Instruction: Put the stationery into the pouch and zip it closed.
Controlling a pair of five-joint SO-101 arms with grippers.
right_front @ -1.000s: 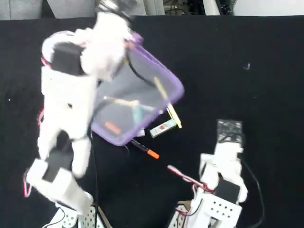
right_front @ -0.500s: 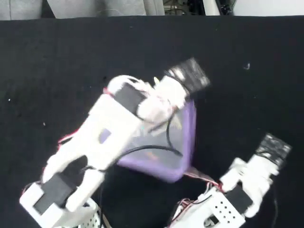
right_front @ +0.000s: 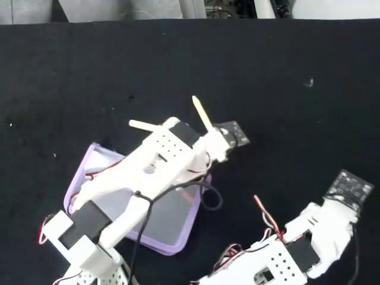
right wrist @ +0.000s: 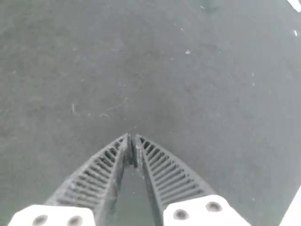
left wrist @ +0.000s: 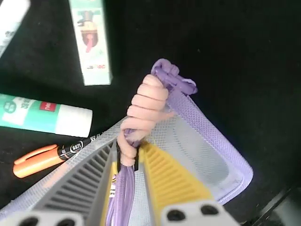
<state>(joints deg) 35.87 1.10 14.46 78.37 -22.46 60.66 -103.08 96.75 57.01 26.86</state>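
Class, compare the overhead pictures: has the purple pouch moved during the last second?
Yes. The pouch has come away from the table's far edge, toward the near side, and a little to the view's left.

Pouch (right_front: pixel 173 221) (partly under left arm (right_front: pixel 155 171))

The desk (right_front: pixel 297 53) has a matte black top. A small pale speck (right_front: pixel 307 83) lies near its far right corner. Blurred grey shapes (right_front: pixel 119 9) stand beyond its far edge.
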